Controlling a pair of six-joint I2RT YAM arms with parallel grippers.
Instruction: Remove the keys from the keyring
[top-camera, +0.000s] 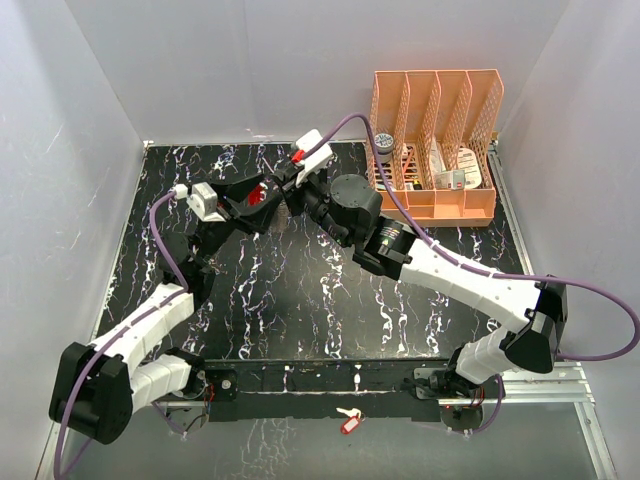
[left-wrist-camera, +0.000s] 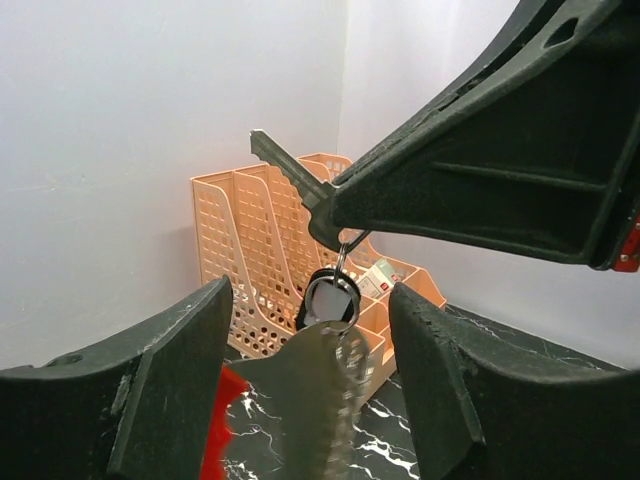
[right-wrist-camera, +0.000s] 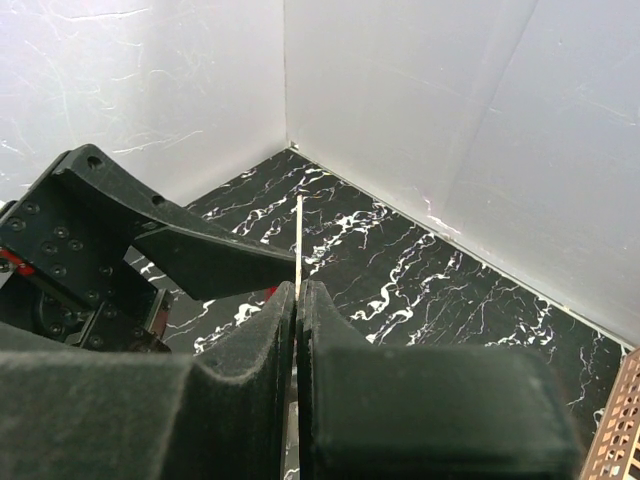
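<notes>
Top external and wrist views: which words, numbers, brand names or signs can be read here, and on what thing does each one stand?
No text can be read in any view.
White packets in the orange organizer: some printing, too small to read.
Dark round can: top marking blurred.
Keys: no legible stamp.
Red tag: too small to tell.

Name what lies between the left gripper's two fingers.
Between the left gripper fingers lie a serrated silvery key and a red piece, seen in the left wrist view.
</notes>
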